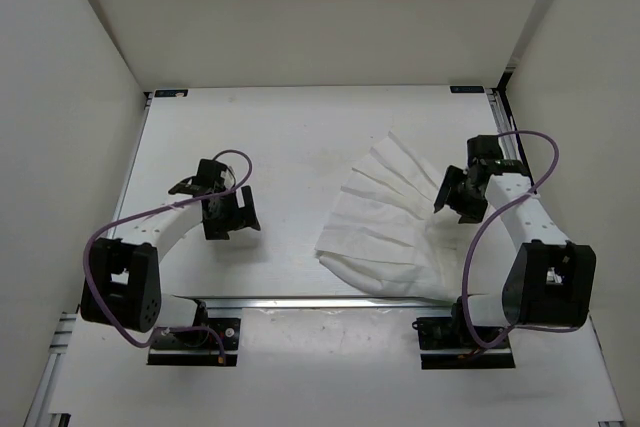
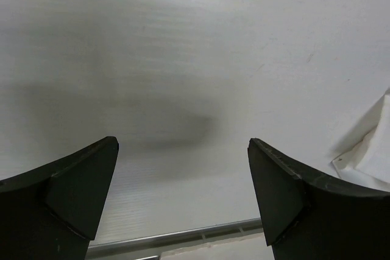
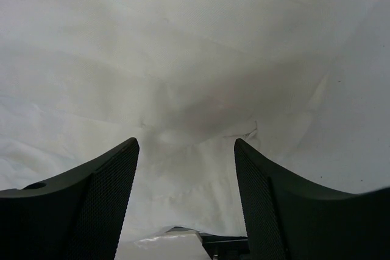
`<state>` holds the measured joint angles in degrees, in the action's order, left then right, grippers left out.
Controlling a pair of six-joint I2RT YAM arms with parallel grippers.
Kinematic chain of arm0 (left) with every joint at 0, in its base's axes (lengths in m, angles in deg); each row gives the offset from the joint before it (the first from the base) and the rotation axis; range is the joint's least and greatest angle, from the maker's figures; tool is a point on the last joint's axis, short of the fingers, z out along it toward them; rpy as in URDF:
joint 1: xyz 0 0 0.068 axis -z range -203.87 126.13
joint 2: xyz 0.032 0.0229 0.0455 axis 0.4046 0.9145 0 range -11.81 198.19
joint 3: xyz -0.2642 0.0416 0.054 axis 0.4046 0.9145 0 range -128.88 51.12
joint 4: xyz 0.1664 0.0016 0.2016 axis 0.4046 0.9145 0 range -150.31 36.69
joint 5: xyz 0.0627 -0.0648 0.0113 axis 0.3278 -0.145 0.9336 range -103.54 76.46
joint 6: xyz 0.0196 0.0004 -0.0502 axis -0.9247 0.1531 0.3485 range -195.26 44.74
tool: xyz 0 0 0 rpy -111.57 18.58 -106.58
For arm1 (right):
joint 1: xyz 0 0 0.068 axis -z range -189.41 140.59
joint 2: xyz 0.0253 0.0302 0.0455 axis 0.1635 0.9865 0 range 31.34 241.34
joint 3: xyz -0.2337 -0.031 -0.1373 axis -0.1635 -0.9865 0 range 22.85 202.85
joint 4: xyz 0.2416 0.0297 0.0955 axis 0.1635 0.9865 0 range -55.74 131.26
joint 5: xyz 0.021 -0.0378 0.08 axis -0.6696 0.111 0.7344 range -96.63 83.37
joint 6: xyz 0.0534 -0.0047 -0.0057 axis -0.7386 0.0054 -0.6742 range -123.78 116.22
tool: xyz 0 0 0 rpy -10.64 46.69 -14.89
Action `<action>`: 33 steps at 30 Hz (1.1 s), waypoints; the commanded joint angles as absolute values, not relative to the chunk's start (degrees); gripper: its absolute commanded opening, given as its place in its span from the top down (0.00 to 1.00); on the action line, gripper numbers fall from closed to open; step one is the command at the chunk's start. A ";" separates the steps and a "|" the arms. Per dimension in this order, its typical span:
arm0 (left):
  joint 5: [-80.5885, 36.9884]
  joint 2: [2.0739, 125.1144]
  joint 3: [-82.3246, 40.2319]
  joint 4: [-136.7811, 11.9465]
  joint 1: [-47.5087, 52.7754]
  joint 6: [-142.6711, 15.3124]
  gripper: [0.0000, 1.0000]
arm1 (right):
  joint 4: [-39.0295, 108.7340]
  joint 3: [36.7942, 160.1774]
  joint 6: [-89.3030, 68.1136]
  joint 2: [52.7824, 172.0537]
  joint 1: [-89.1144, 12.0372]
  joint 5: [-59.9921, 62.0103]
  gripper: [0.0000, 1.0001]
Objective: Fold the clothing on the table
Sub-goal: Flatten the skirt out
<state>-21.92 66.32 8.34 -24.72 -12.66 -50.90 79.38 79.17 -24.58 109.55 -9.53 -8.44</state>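
Observation:
The clothing is a thin white garment with fan-like pleats, lying spread on the right half of the table. My right gripper hovers over the garment's right edge. In the right wrist view it stands open, with crinkled cloth below and between the fingers and nothing pinched. My left gripper is open over bare table, well left of the garment. In the left wrist view it holds nothing, and a corner of the clothing shows at the right edge.
An aluminium rail runs along the table's near edge, seen also in the left wrist view as the rail. White walls enclose the left, back and right. Purple cables loop beside both arms.

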 commanded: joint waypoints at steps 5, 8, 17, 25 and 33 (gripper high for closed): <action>-21.62 67.11 5.51 -24.89 -10.51 -53.99 0.01 | 78.91 76.91 -26.45 112.10 -10.29 -8.32 0.31; -21.62 67.99 6.03 -25.24 -9.72 -53.99 0.01 | 77.59 76.12 -27.07 115.96 -11.17 -7.16 0.31; -24.87 65.62 8.23 -26.82 -13.14 -54.17 0.01 | 68.99 79.18 -26.99 125.12 -15.38 1.17 0.99; -25.31 65.79 9.02 -27.00 -13.14 -53.73 0.01 | 66.78 94.18 -24.27 121.17 -25.64 8.84 1.00; -25.05 65.62 9.55 -27.18 -13.67 -52.94 0.01 | 64.31 113.81 -24.43 125.19 -39.11 14.71 0.96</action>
